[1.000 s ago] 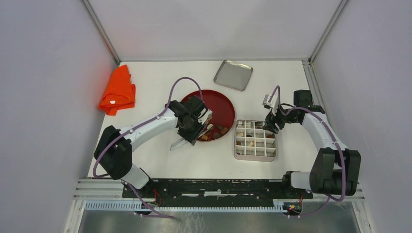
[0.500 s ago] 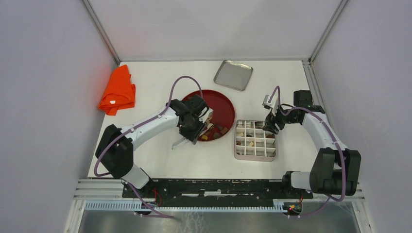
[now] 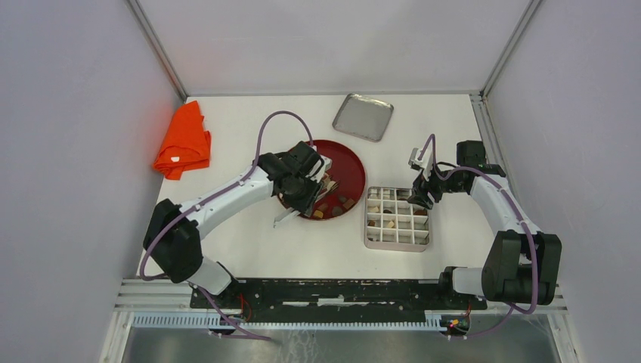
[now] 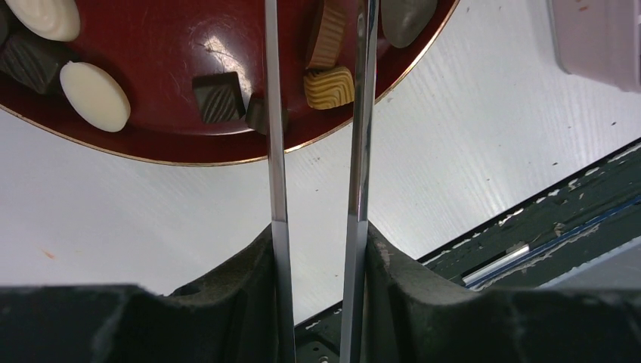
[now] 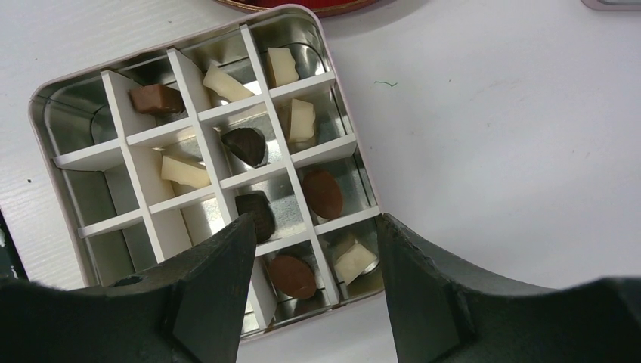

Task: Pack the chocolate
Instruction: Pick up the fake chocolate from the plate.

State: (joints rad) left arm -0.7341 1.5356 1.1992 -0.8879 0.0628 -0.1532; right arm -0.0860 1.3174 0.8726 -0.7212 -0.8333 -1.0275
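One red plate [image 3: 349, 168]; one tin [image 3: 397, 240]; one lid [image 3: 363, 117]; one cloth [image 3: 184, 141].

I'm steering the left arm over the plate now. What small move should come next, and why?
Probably ease the left pincer shut. Its two thin metal blades straddle a tan chocolate piece standing on edge on the red plate, with a gap on its left side. A ridged tan piece lies close by.

I'm working on a white table [image 3: 249, 249] boxed in by plain pale grey walls [image 3: 68, 151] with aluminium framing [image 3: 159, 49] running up the corners. Light's bouncing evenly off everything, and a black rail [image 3: 332, 291] is running along the near edge.
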